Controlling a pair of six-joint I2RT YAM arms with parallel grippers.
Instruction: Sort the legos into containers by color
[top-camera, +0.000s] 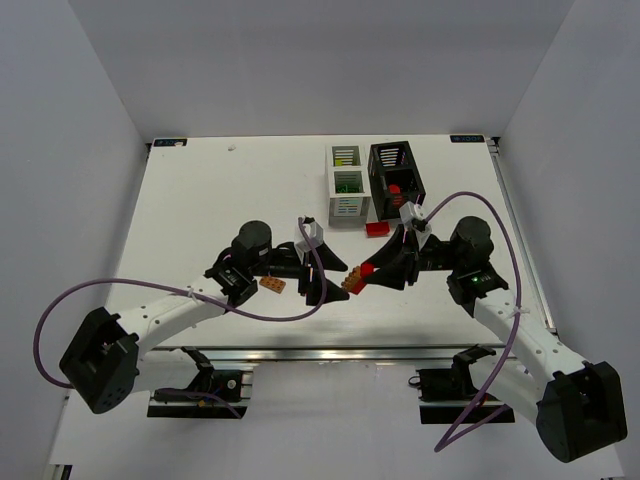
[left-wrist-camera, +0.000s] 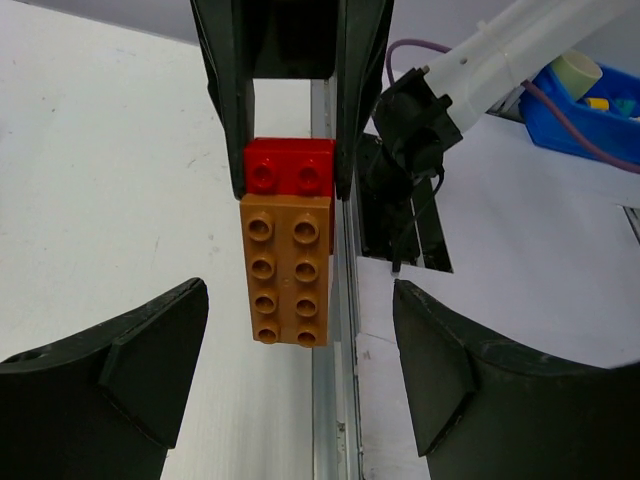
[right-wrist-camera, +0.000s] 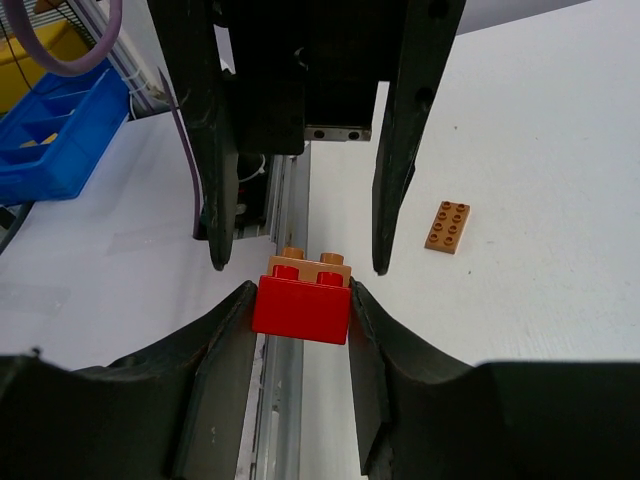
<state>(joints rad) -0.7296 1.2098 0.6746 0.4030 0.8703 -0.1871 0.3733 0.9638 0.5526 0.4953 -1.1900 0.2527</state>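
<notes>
Pinching the red lego (right-wrist-camera: 300, 310) between its fingers above the table (top-camera: 200, 200), the right gripper (right-wrist-camera: 300, 298) holds the joined orange lego (left-wrist-camera: 285, 270) with its long axis pointing into the spread, non-touching jaws of the left gripper (left-wrist-camera: 298, 292).

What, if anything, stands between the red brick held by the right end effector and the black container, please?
Only a loose red lego on the table before the black container. An orange brick appears attached to the red brick, though.
</notes>
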